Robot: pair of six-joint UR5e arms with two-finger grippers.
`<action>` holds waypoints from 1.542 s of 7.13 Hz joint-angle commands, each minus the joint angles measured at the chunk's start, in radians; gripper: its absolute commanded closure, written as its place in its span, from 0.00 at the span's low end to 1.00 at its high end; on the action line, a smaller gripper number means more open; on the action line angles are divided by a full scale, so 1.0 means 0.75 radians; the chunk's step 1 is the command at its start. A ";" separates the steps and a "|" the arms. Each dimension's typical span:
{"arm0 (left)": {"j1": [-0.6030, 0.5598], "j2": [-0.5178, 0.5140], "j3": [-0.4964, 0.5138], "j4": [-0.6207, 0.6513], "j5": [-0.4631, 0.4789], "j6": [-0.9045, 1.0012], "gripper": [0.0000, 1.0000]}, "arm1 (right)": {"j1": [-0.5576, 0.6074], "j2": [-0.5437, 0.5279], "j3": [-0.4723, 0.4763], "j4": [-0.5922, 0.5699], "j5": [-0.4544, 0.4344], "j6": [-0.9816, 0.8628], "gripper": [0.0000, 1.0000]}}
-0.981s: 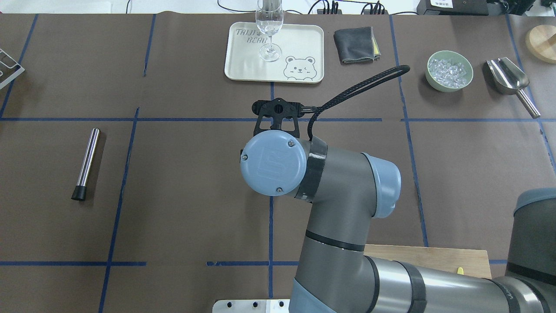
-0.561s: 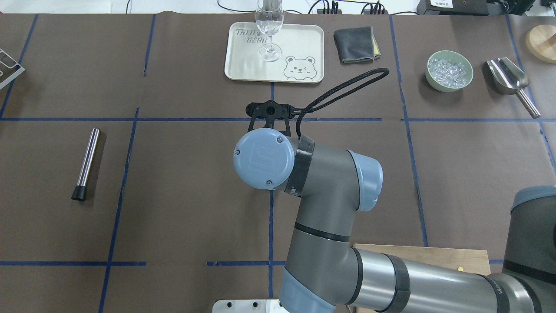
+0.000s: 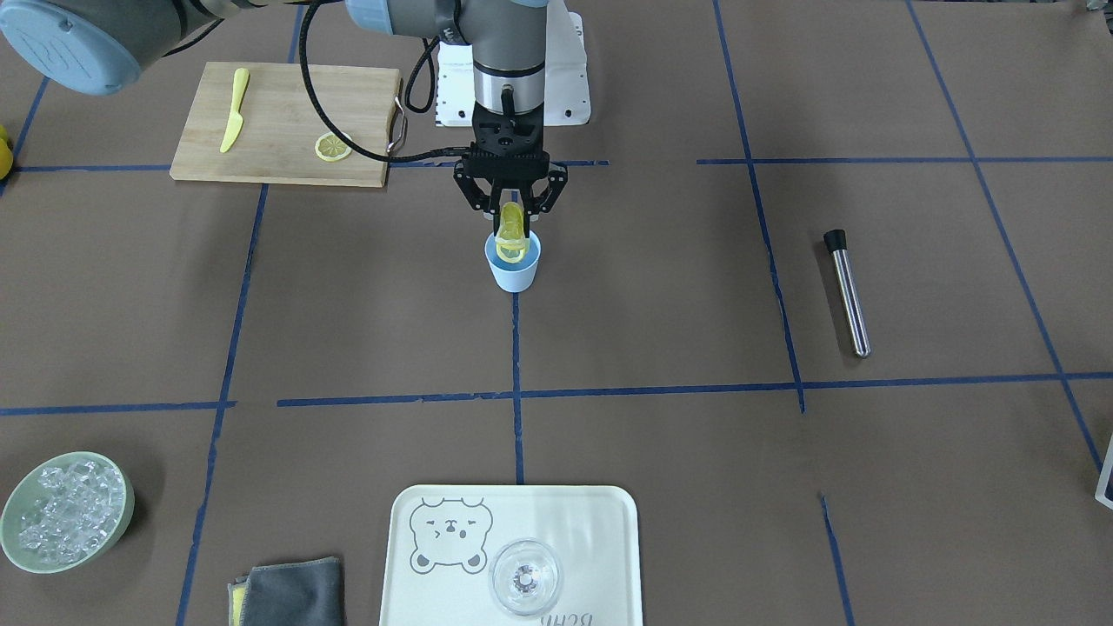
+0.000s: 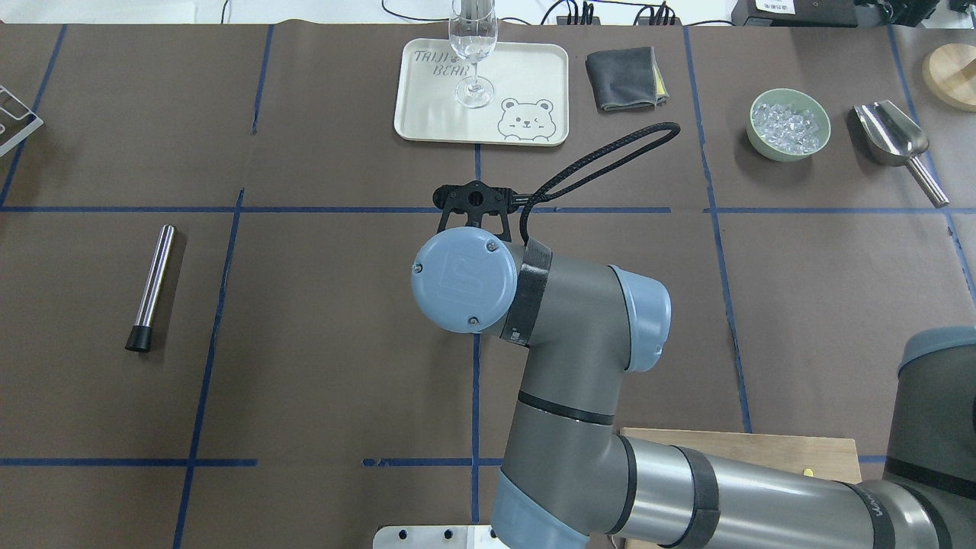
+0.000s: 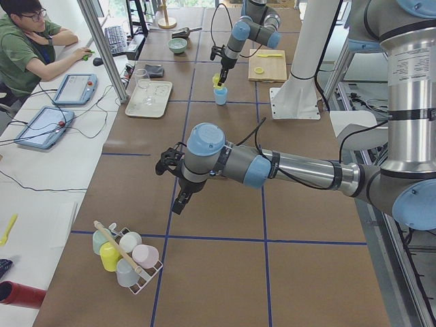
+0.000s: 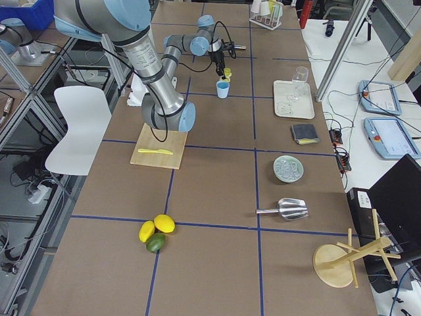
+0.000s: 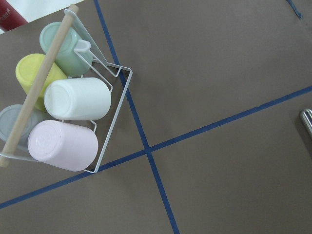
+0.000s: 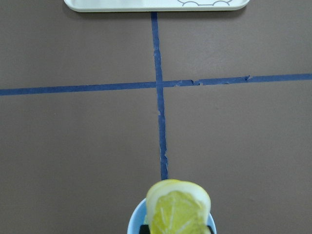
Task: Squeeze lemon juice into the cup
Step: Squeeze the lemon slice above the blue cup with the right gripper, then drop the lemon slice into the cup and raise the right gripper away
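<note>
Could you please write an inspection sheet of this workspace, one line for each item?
Surface: brown-covered table, blue tape grid.
Job's things: lemon slices at the mouth of the cup; one loose slice on the cutting board.
Clutter: knife, ice bowl, glass on tray, cloth, steel rod, scoop.
Grippers: right gripper opening around lemon slices; left gripper cannot tell.
Cables: black cable looping from right wrist.
Surroundings: seated operator, white chair.

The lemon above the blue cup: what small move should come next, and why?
Probably open the right hand wider, without moving it: it holds the lemon right over the mouth of the cup, so the lemon should fall inside.
</note>
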 commanded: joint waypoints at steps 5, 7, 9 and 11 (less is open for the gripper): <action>0.002 -0.002 0.004 0.000 0.000 -0.001 0.00 | 0.012 -0.006 0.058 -0.004 0.065 -0.068 0.00; 0.008 -0.061 0.002 0.002 0.012 -0.009 0.00 | 0.193 -0.118 0.152 0.000 0.281 -0.327 0.00; 0.010 -0.078 0.022 -0.120 0.008 -0.015 0.00 | 0.496 -0.281 0.183 0.016 0.545 -0.804 0.00; 0.012 -0.078 0.031 -0.388 0.000 -0.021 0.00 | 0.774 -0.439 0.187 0.086 0.796 -1.120 0.00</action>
